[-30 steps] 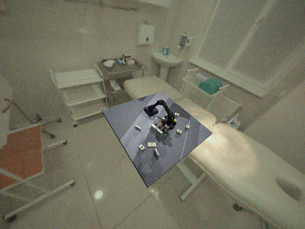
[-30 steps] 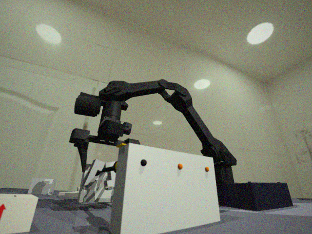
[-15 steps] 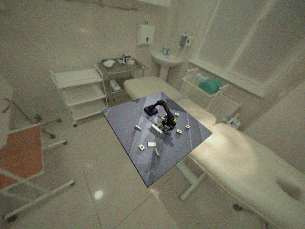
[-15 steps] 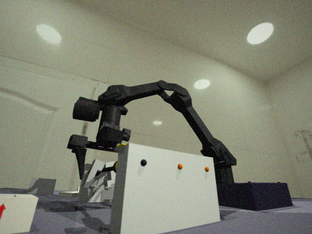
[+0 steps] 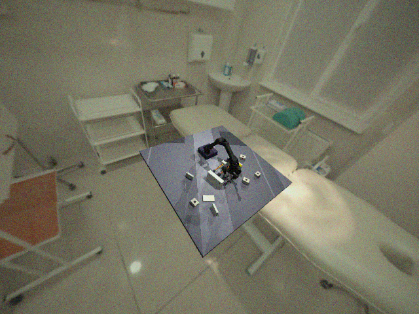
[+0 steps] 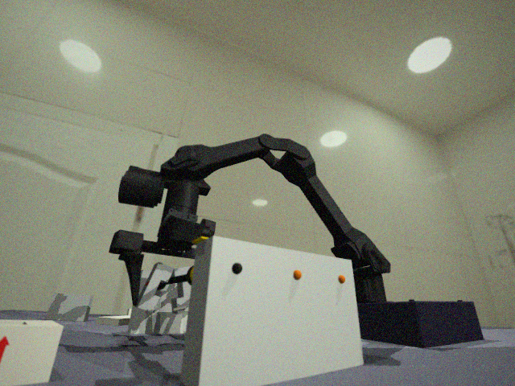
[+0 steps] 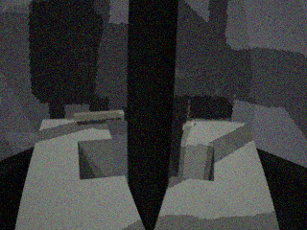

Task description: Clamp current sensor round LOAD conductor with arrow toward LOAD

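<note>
In the wrist view the grey split-core sensor (image 7: 62, 192) sits round a black conductor (image 7: 151, 96) that runs straight up the middle. One half of the sensor lies on each side of the conductor. My gripper (image 7: 146, 159) (image 6: 166, 297) (image 5: 230, 174) is open. Its dark fingers stand wide at the two outer sides of the sensor, and I cannot tell if they touch it. In the exterior view the sensor (image 6: 155, 309) is a mottled grey block behind the white panel (image 6: 270, 315), below the wrist. One finger points down at its left; the other is hidden. I cannot read any LOAD mark or arrow.
The white panel (image 5: 215, 178) shows one black and two orange conductor ends. A white block with a red arrow (image 6: 25, 349) lies at the near left. Several small white blocks, such as one block (image 5: 194, 201), are scattered on the grey table (image 5: 209, 233). The arm's base (image 6: 415, 322) stands at the right.
</note>
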### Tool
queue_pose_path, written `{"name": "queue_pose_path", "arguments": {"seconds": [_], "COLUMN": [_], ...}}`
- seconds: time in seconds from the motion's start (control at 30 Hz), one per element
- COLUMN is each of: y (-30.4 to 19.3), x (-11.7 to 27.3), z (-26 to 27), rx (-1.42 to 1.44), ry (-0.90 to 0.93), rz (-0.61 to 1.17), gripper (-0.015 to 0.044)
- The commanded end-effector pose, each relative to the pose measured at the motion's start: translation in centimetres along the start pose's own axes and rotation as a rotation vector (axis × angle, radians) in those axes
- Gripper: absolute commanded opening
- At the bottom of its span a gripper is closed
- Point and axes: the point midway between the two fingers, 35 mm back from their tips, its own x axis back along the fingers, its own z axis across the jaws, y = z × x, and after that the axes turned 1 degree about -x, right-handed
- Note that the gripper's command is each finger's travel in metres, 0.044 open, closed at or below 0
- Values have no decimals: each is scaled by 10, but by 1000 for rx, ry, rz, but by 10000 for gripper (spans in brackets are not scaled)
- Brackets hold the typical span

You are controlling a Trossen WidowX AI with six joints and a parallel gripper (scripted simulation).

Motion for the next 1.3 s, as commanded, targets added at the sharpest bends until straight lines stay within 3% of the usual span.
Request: {"name": "queue_pose_path", "arguments": {"seconds": [0.0,0.5,0.87,1.27], "y": [0,0,0,0], "x": [1,1,1,1], "z": [-1,-1,-1,-1], "rx": [0,0,0,0], "ry": [-2,-2,-2,-2], "rz": [0,0,0,0], "gripper": [387,287,0,0]}}
